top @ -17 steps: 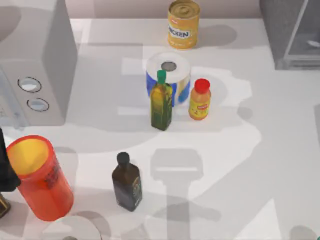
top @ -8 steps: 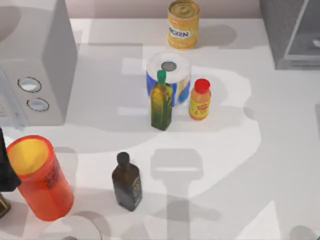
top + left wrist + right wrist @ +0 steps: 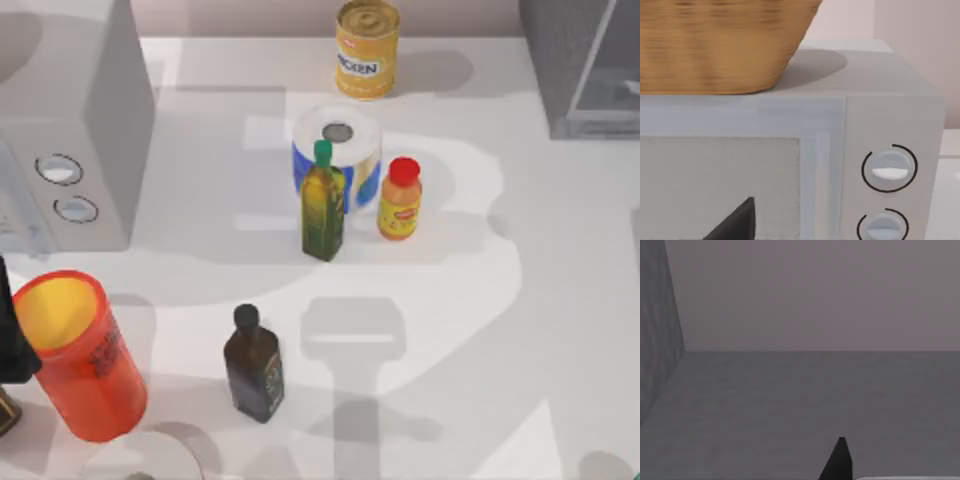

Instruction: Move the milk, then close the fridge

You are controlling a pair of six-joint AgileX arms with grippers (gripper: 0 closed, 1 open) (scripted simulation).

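The fridge (image 3: 578, 68) stands at the table's back right corner, a grey cabinet with its paler door panel (image 3: 606, 55) swung out. The milk is out of view. In the right wrist view a dark part of my right gripper (image 3: 839, 462) pokes up in front of plain grey surfaces (image 3: 790, 400) that meet in a corner. My left arm (image 3: 12, 345) is parked at the table's left edge. In the left wrist view a dark part of the left gripper (image 3: 736, 223) sits before the grey box with two dials.
A grey box with two dials (image 3: 62, 150) fills the back left, with a wicker basket (image 3: 715, 45) on top. Front left stands an orange cup (image 3: 80, 355), then a dark bottle (image 3: 253, 365). Mid-table are a green bottle (image 3: 323, 205), a paper roll (image 3: 340, 135), an orange bottle (image 3: 399, 200) and a yellow can (image 3: 366, 45).
The shadow edge on the right half of the table has shifted a little. None of the objects has moved.
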